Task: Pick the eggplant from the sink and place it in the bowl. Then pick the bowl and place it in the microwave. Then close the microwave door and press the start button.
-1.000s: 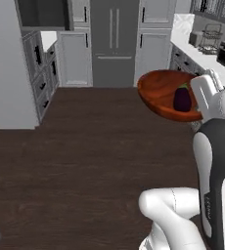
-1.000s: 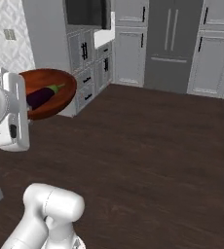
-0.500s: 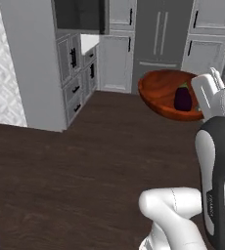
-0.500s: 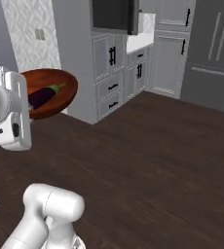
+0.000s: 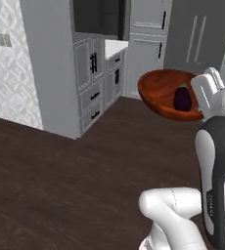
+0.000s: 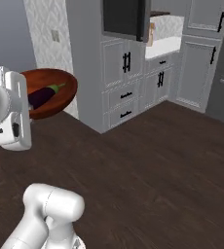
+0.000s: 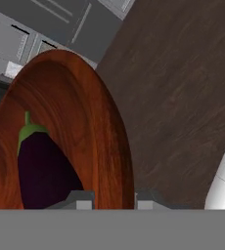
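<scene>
We've got the gripper (image 7: 114, 197) clamped on the rim of the bowl (image 5: 163, 93), carried above the floor, eggplant (image 5: 182, 98) inside. We keep it level and steady en route to the microwave, or the eggplant rolls out.

The base has turned: the fridge (image 5: 202, 36) has slid right, and grey cabinets (image 5: 92, 73) with a patterned wall (image 5: 9, 63) now fill the view.

Dark wood-plank floor (image 5: 60, 180) under grey cabinets (image 5: 92, 83) and robot base (image 5: 175, 215).
</scene>
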Controlling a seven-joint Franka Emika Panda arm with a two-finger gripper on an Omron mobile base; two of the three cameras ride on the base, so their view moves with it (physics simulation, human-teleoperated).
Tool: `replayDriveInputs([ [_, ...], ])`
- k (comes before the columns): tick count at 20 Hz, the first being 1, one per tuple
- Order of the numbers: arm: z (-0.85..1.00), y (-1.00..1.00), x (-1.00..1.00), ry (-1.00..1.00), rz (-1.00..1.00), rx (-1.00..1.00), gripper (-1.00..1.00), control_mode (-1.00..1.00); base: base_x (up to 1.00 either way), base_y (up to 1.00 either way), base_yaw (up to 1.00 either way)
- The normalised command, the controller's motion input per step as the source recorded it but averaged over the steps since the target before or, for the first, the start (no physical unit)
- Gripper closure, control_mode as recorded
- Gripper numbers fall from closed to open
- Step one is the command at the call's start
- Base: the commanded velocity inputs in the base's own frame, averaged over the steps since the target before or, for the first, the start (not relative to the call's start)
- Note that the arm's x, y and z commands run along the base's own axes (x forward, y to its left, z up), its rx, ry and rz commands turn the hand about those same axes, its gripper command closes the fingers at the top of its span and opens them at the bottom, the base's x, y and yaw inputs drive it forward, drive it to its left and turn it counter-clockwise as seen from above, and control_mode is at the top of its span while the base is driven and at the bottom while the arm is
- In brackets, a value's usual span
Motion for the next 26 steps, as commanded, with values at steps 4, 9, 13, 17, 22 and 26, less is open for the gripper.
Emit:
replayDriveInputs([
  [4,0.00,0.00,0.00,0.00,0.00,0.00,1.00,1.00,0.87,-1.00,0.37],
  [9,0.00,0.00,0.00,0.00,0.00,0.00,1.00,1.00,0.74,-1.00,0.36],
  [13,0.00,0.00,0.00,0.00,0.00,0.00,1.00,1.00,0.51,-1.00,0.38],
  [17,0.00,0.00,0.00,0.00,0.00,0.00,1.00,1.00,0.30,-1.00,0.40],
  [22,0.00,0.00,0.00,0.00,0.00,0.00,1.00,1.00,0.08,-1.00,0.40],
  [26,0.00,0.00,0.00,0.00,0.00,0.00,1.00,1.00,0.00,-1.00,0.41],
])
